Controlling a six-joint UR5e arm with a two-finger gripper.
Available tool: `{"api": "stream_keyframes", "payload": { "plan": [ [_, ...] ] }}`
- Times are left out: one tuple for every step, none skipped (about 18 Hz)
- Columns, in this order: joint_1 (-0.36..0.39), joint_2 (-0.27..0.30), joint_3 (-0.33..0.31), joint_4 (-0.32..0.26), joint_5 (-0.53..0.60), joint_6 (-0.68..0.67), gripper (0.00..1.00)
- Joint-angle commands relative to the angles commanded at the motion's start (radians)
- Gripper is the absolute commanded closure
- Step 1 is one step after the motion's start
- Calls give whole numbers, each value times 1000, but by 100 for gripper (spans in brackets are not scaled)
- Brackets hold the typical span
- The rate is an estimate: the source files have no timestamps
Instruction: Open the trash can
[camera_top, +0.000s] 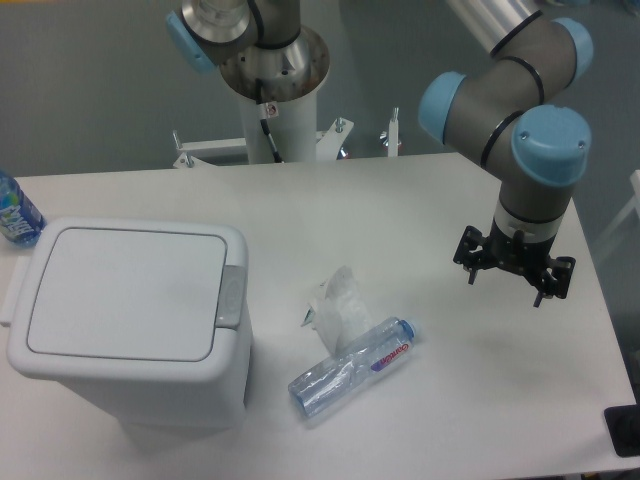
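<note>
Bin (130, 325) at eight o'clock on the table (400, 200), white, boxy, rounded at the corners. Lid (125, 290) flat and closed, hinged along its nine o'clock edge. Grey latch button (231, 296) at the lid's three o'clock edge, untouched.

Gripper (512, 280) at three o'clock, well apart from the bin, hanging above the table on a grey arm (520, 110) with blue joint caps. Black fingers pointing down, spread apart, nothing between them.

Crushed clear bottle (350, 368) lying on its side near five o'clock of the table's middle, cap end toward two o'clock, red label on its flank. Crumpled clear wrapper (338, 305) just at the bottle's twelve o'clock, touching or nearly so; cannot tell which. Both between bin and gripper, nearer the bin.

Blue-labelled bottle (14, 212) at nine o'clock, cut off by the edge of view, just beyond the bin's far corner. White arm pedestal (278, 120) at twelve o'clock behind the table.
</note>
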Motion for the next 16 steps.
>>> {"api": "stream_keyframes", "payload": {
  "plan": [
    [0, 0, -2, 0, 0, 0, 0],
    [0, 2, 0, 0, 0, 0, 0],
    [0, 2, 2, 0, -5, 0, 0],
    [0, 3, 2, 0, -8, 2, 0],
    [0, 6, 2, 2, -15, 2, 0],
    [0, 6, 2, 2, -29, 2, 0],
    [-2, 6, -2, 5, -46, 2, 0],
    [-3, 6, -9, 20, -63, -5, 0],
    [-5, 6, -21, 43, -72, -36, 0],
    [-6, 11, -37, 70, -81, -98, 0],
    [-14, 18, -46, 99, -93, -163, 0],
    [-21, 21, -49, 122, -113, -208, 0],
    [-21, 37, -49, 129, -145, -239, 0],
    [-23, 49, -49, 129, -187, -267, 0],
    [-25, 60, -49, 129, -227, -308, 0],
    [-26, 75, -48, 130, -267, -363, 0]
  ]
}}
